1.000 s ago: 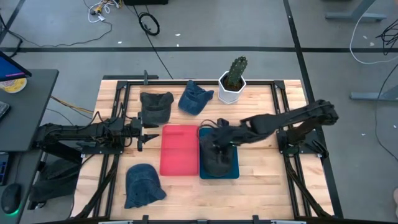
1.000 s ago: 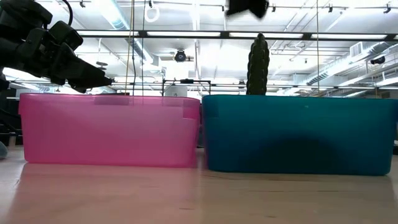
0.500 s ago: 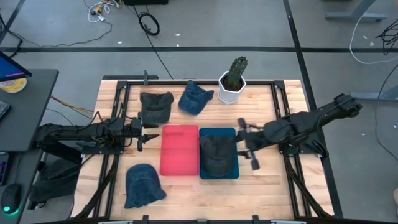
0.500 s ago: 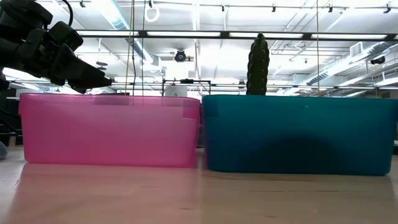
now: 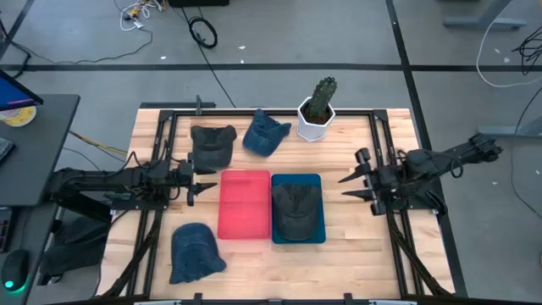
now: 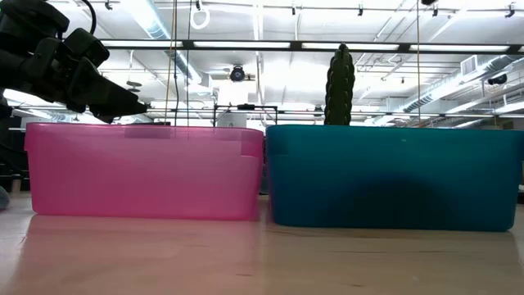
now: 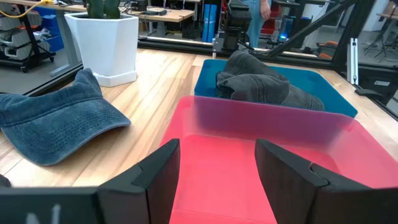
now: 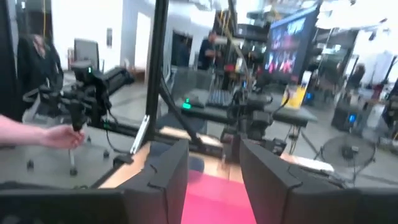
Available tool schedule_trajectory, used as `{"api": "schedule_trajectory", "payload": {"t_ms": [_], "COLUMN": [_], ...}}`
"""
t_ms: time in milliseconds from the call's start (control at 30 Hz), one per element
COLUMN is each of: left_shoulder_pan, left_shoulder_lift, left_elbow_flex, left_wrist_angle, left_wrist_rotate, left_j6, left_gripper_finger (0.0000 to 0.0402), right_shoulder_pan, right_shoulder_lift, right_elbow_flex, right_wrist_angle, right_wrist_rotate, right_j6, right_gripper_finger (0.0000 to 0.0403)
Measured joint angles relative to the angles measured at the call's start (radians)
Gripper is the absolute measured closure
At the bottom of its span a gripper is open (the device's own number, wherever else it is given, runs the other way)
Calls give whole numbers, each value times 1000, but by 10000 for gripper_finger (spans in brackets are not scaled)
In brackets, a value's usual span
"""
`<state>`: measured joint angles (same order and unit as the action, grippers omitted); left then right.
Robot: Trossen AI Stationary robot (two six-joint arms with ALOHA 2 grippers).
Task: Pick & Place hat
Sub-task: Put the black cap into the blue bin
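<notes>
Inside the teal bin point(image 5: 318, 181) lies the hat point(image 5: 296, 208), apart from the right gripper's point(image 5: 356, 179) empty, parted fingers.

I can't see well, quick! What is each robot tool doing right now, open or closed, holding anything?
Left tool: open, holding nothing, beside the pink bin.
Right tool: open, holding nothing, right of the blue bin.

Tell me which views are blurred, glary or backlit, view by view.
Right wrist view: smeared with blur, screens glowing behind. Low view: bright ceiling lights backlight the cactus to a silhouette; a dark patch shows through the teal bin. Left wrist view: sharp on the dark hat. High view: even light, soft shadows.
</notes>
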<state>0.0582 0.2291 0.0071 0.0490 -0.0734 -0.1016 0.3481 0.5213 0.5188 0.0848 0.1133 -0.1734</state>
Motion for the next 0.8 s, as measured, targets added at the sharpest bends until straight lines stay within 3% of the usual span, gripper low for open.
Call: {"api": "schedule_trajectory", "payload": {"t_ms": [200,333,433,800], "left_shoulder_pan": [0,0,0,0], "left_shoulder_lift": [0,0,0,0], "left_elbow_flex": [0,0,0,0], "left_wrist_angle": [0,0,0,0], "left_wrist_rotate": [0,0,0,0], "left_j6": [0,5,27,32], "left_gripper_finger": [188,188,188,188], "right_shoulder_pan": [0,0,-10,-122], "right_shoulder_lift": [-262,-418,-514,-522], "right_elbow_flex": [-142,-245,-300,-454], "right_wrist_angle": [31,59,65,254], "right_wrist_rotate": [-8,-136,-139,-178], "right_j6": [-20,-57,-46,17], "right_gripper_finger": [255,255,255,255]}}
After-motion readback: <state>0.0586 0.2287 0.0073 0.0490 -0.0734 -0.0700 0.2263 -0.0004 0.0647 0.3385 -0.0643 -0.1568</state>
